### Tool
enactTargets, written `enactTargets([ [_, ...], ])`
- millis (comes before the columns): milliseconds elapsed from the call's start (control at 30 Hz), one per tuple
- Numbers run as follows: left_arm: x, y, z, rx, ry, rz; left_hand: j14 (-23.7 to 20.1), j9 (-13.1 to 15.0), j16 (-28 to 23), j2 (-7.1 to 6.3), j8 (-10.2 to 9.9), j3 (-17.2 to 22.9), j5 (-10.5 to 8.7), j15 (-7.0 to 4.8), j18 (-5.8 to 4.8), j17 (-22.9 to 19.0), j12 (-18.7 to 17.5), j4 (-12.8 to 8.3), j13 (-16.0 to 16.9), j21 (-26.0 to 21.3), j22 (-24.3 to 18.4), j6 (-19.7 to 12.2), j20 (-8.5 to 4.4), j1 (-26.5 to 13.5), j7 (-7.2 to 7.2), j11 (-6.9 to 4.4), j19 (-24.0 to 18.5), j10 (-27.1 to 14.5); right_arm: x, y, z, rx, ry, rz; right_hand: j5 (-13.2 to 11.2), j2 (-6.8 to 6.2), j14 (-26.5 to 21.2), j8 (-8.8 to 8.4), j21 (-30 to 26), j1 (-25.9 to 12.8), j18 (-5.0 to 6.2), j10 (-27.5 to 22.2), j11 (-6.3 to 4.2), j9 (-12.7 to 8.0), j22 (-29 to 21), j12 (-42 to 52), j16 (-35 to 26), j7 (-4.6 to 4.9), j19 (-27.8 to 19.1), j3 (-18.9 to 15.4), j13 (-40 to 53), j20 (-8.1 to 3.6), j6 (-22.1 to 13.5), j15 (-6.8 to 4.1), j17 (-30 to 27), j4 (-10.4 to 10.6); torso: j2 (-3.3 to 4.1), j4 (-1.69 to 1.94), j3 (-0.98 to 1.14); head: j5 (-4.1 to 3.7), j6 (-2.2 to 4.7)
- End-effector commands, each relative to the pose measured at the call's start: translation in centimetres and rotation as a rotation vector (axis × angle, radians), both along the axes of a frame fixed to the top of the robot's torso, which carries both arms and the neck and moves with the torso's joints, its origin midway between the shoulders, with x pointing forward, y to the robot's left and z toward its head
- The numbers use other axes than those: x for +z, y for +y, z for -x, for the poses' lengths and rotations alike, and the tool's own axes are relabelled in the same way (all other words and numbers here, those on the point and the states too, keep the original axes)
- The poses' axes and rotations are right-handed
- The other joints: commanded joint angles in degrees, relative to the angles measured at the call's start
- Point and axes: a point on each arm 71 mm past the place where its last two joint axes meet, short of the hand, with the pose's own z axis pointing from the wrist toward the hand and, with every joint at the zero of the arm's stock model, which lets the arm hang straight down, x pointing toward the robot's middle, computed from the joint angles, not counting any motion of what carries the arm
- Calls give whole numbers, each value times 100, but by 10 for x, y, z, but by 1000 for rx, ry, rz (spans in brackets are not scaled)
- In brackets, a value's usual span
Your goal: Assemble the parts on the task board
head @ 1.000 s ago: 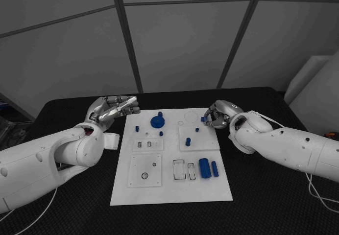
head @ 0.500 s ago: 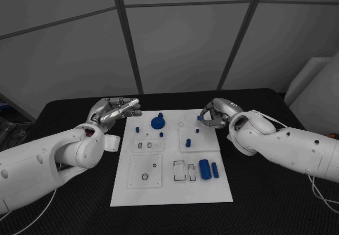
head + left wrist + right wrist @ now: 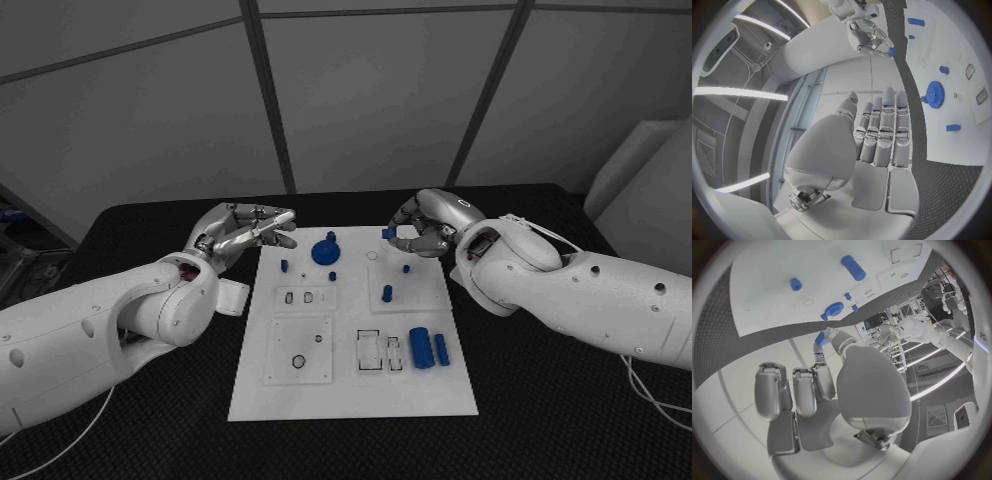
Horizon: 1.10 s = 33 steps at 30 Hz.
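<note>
The white task board (image 3: 353,385) lies in the middle of the black table. On it are a blue gear (image 3: 325,250), several small blue pegs such as one (image 3: 387,293) near the middle, and a thick blue cylinder (image 3: 418,346) beside a thinner one (image 3: 440,349). My right hand (image 3: 423,228) hovers over the board's far edge and pinches a small blue part (image 3: 389,233) between thumb and finger; the right wrist view shows that part (image 3: 820,338) at the fingertips. My left hand (image 3: 245,232) is raised by the board's far left corner, fingers straight (image 3: 882,135), holding nothing.
The board has clear plates with empty slots (image 3: 378,349) and a round hole (image 3: 297,361). Black table (image 3: 562,400) surrounds it. Grey wall panels stand behind the table. In the left wrist view the right hand (image 3: 867,37) appears beyond the board (image 3: 967,125).
My right hand has moved left along the board's far edge, carrying the small blue part with it. My left hand has shifted slightly towards the board.
</note>
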Motion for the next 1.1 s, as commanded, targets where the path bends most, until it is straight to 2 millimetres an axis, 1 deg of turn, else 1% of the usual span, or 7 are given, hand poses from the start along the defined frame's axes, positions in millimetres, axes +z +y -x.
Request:
enactTargets([
  [33, 0, -5, 1, -53, -14, -74, 153, 3, 186, -8, 1, 4, -6, -38, -86, 109, 56, 39, 23, 103, 51, 71, -31, -54, -15, -43, 114, 125, 1, 12, 4, 36, 28, 14, 38, 8, 523, 40, 24, -71, -5, -2, -40, 67, 657, 18, 9, -84, 37, 6, 423, 3, 120, -43, 1116, 51, -2, 6, -1, 51, 12],
  [200, -1, -10, 4, -104, -42, -157, 552, 2, 919, -4, 0, 53, 36, -209, -92, 547, 234, 51, 113, 496, 262, 133, -216, -33, -126, -190, 439, 490, 2, 28, 11, 79, 46, 12, 251, 14, 521, 49, 34, -144, -10, 23, -61, 83, 678, 34, 4, -106, 51, -29, 443, -12, 148, -60, 1109, 76, 1, 7, 0, 133, -25],
  [333, -1, -16, 8, -167, -79, -249, 682, -1, 2111, -35, -6, 135, 37, -347, -103, 1344, 544, 51, 307, 1053, 596, 164, -379, -14, -210, -316, 683, 776, 3, 42, 15, 118, 61, 10, 391, 28, 518, 52, 49, -175, -17, 67, -72, 97, 707, 86, -3, -118, 71, -65, 502, -24, 166, -72, 1100, 79, -2, 14, -6, 240, -75],
  [500, -4, -20, 13, -221, -117, -336, 749, 1, 4699, -83, 0, 205, 40, -441, -118, 3889, 1135, 49, 783, 1890, 1134, 173, -518, -57, -287, -391, 846, 802, 3, 58, 18, 157, 66, 12, 425, 40, 517, 54, 62, -196, -23, 69, -75, 103, 731, 81, -7, -123, 88, -82, 500, -28, 176, -75, 1095, 90, -9, 23, -6, 307, -131],
  [600, -6, -21, 16, -240, -138, -372, 669, 0, 5449, -124, -1, 261, 38, -443, -120, 4633, 1568, 32, 1174, 2353, 1476, 146, -521, -83, -293, -393, 674, 568, 3, 65, 19, 174, 66, 18, 436, 46, 518, 54, 71, -205, -27, 73, -77, 105, 747, 85, -4, -125, 100, -89, 505, -29, 180, -76, 1099, 95, -21, 40, -14, 353, -179],
  [767, -8, -22, 19, -253, -168, -412, 667, -4, 5679, -135, -12, 314, 41, -444, -112, 4874, 1829, 8, 1391, 2565, 1644, 129, -511, -76, -283, -416, 545, 480, 1, 73, 19, 193, 65, 31, 451, 52, 519, 56, 83, -217, -33, 82, -80, 109, 769, 94, -1, -128, 116, -99, 516, -31, 186, -79, 1104, 101, -18, 36, -16, 399, -207],
  [1100, -12, -24, 24, -273, -210, -461, 517, -9, 5562, -142, -21, 392, 45, -440, -108, 4639, 1989, -26, 1545, 2688, 1761, 91, -496, -51, -307, -423, 372, 289, -3, 87, 21, 221, 73, 39, 457, 52, 520, 56, 88, -225, -35, 86, -82, 111, 779, 99, 0, -131, 123, -108, 521, -33, 189, -80, 1106, 104, -6, 23, 0, 478, -254],
])
